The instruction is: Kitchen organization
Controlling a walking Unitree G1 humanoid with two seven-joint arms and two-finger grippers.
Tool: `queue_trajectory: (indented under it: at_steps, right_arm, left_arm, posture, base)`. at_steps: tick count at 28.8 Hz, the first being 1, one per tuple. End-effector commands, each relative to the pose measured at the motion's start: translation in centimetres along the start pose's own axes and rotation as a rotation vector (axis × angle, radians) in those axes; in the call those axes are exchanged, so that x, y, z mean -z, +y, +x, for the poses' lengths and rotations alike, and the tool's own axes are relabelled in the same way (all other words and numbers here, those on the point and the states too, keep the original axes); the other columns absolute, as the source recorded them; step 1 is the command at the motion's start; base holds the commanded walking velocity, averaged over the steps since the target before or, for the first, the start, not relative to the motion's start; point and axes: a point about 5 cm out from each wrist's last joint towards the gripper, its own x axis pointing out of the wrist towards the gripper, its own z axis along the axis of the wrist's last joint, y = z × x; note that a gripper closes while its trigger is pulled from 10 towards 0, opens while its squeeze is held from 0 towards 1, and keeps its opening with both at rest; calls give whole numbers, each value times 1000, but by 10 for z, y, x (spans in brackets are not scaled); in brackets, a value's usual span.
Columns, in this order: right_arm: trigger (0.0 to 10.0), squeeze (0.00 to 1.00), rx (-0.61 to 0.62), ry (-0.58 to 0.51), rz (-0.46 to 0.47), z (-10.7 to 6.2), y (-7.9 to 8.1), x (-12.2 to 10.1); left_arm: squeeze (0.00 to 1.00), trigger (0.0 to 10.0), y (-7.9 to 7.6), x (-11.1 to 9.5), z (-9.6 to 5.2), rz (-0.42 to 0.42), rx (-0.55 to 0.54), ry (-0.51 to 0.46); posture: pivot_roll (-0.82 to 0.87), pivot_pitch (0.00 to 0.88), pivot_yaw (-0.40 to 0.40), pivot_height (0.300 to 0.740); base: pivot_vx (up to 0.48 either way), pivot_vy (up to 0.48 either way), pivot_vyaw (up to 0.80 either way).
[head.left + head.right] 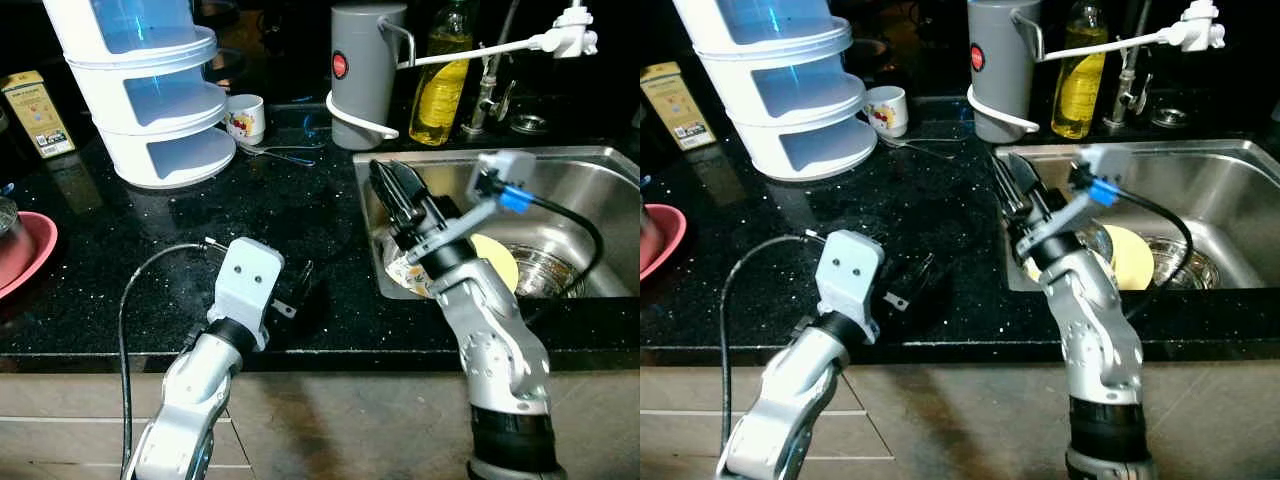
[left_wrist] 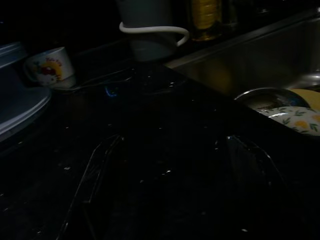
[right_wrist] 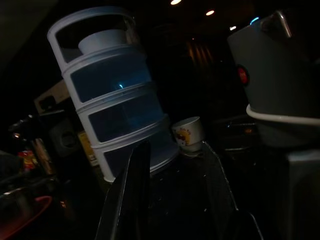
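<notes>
Your black counter (image 1: 300, 215) carries a white tiered container (image 1: 150, 95) upper left, with a cup (image 1: 245, 118) beside it.

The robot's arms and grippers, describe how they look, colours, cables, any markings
Both arms are jointed silver metal. The left gripper has two long black fingers behind a pale grey wrist block with two small dark dots, and a thin black cable loops beside it. The right gripper has black fingers too, a grey bracket with a blue connector and a black cable; its forearm base is black.
</notes>
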Motion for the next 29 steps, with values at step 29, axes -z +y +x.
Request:
queue_trajectory:
  at_steps: [29]
  right_arm:
    - [10000,0,7,94,7,-21,2,14]
  left_arm:
    - [0,10000,-2,7,1,9,18,35]
  posture:
    - [-50,0,35,740]
  base:
    - [-304,0,0]
